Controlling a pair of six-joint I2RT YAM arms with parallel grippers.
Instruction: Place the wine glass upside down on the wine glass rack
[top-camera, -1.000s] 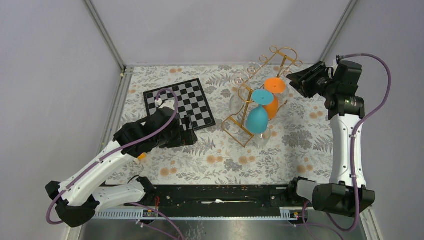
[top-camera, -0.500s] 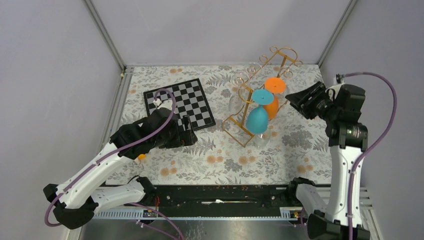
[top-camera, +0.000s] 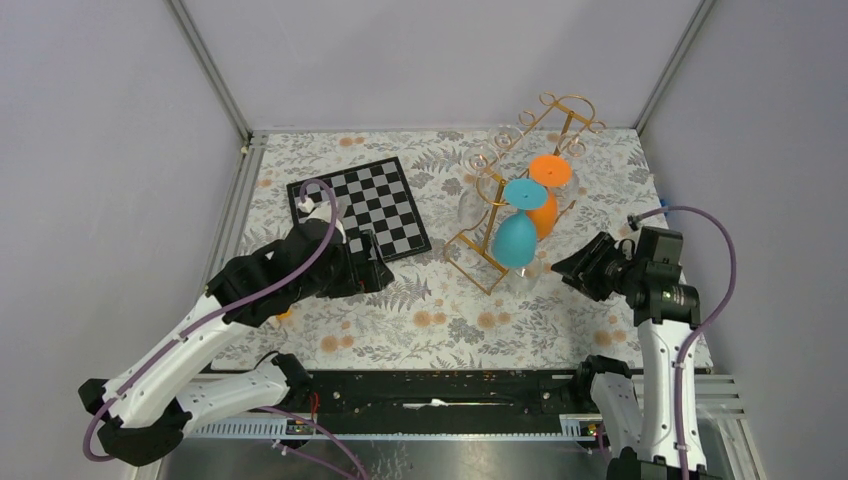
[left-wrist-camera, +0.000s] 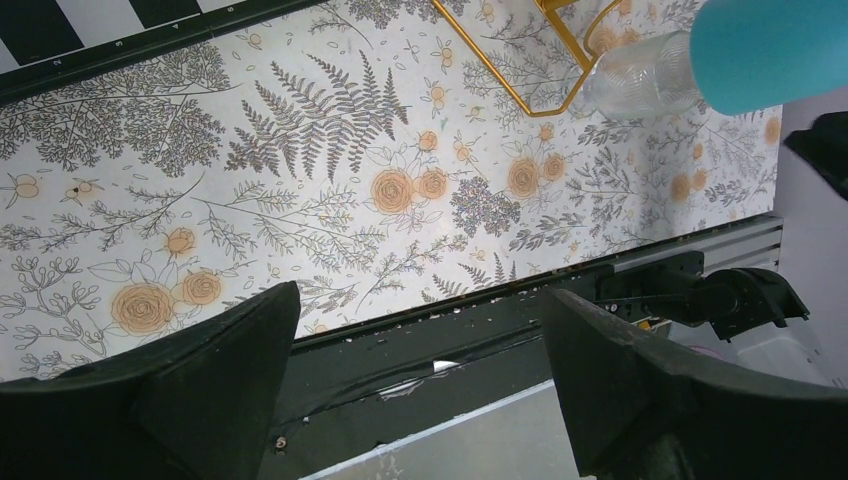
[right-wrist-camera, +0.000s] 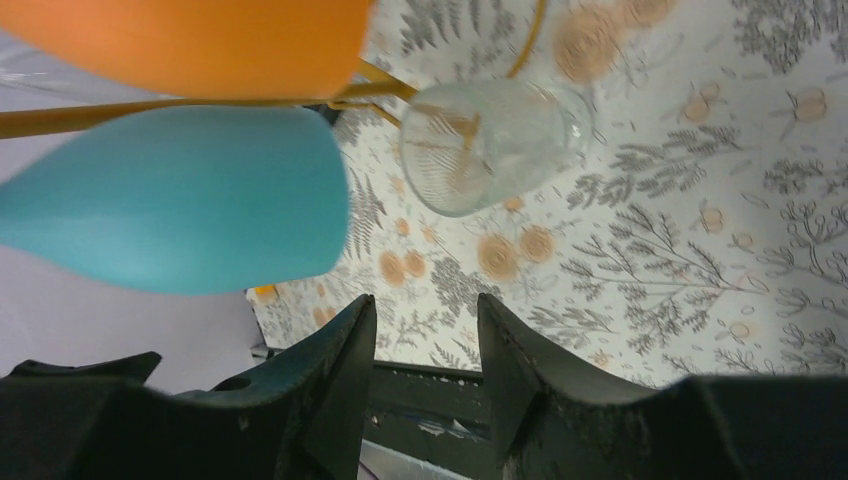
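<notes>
Floral worktop (top-camera: 400, 330) carries the gold rack (top-camera: 492, 180) right of centre, with the teal glass (top-camera: 515, 238) and orange glass (top-camera: 545, 210) already hung upside down. Whether the clear glass (right-wrist-camera: 495, 140) at its near end hangs cannot be told. Right hand (right-wrist-camera: 425, 310), half open, and left hand (left-wrist-camera: 420, 295), wide open, hold nothing.

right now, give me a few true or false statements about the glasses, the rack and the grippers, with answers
1. The teal glass hangs upside down on the wine glass rack. True.
2. The right gripper holds a glass. False: its jaws are apart and empty, near the rack.
3. From above, the chessboard lies left of the rack. True.
4. The left gripper is shut. False: it is wide open and holds nothing.
5. The orange glass stands on the chessboard. False: it hangs on the rack, behind the teal one.
</notes>
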